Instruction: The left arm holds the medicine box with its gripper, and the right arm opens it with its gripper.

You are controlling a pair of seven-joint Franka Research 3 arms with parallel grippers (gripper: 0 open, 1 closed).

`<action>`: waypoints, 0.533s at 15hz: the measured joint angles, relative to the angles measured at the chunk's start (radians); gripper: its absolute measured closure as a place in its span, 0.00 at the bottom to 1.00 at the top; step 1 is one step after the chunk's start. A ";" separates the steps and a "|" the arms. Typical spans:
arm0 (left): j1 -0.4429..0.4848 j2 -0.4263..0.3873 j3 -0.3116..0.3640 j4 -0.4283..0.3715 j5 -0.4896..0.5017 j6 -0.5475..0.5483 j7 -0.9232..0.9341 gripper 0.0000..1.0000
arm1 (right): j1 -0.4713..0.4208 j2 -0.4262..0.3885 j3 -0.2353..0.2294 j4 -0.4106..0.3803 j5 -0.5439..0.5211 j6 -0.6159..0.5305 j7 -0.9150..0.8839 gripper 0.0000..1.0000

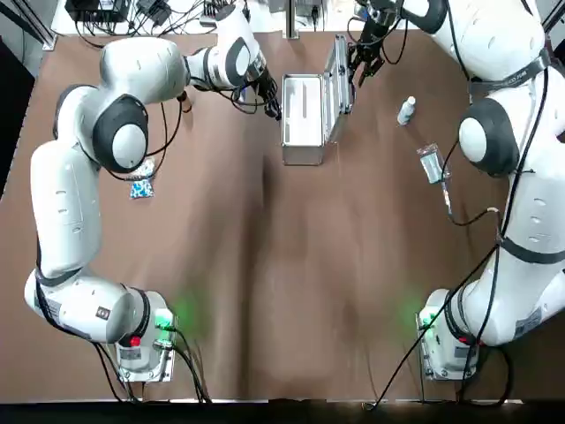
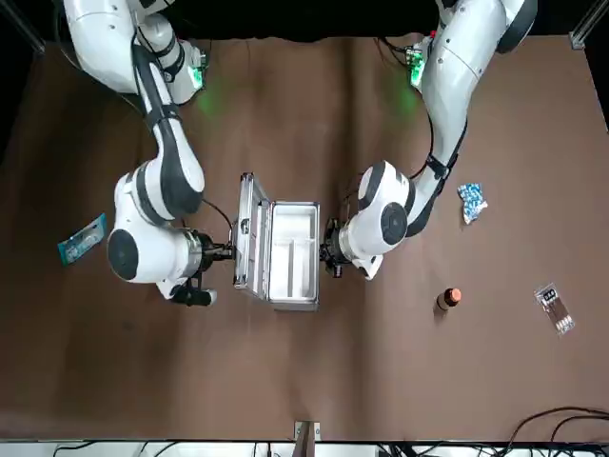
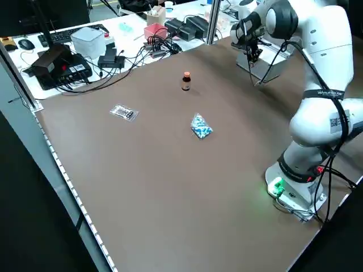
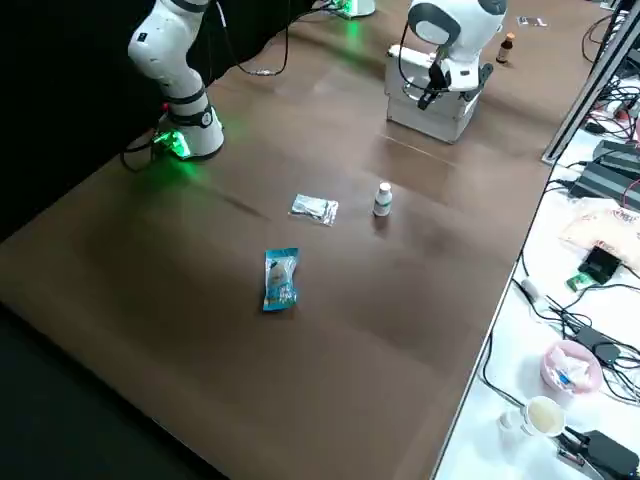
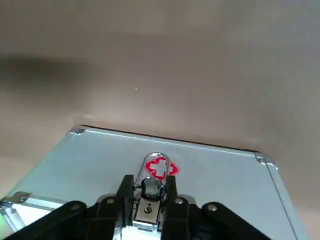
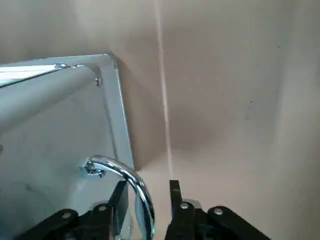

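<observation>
The silver medicine box (image 1: 302, 122) lies open at the far middle of the table, its white inside (image 2: 290, 252) showing. Its lid (image 1: 338, 84) stands upright on the right-arm side. My left gripper (image 1: 274, 104) presses against the box's left wall and is shut on the latch (image 5: 150, 192) below the red cross (image 5: 161, 168). My right gripper (image 1: 365, 57) is at the outer face of the lid. Its fingers (image 6: 175, 194) straddle the chrome handle (image 6: 134, 181) with a gap on one side.
A white bottle (image 1: 406, 110) and a clear sachet (image 1: 431, 164) lie right of the box. A blue pill packet (image 1: 141, 187) and a brown bottle (image 2: 448, 299) sit on the left side. A small packet (image 2: 554, 307) lies farther left. Cables line the far edge.
</observation>
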 joint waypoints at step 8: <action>0.003 0.006 0.008 0.000 0.000 0.034 -0.004 0.42 | -0.122 -0.006 -0.010 0.016 0.000 -0.030 -0.186 0.21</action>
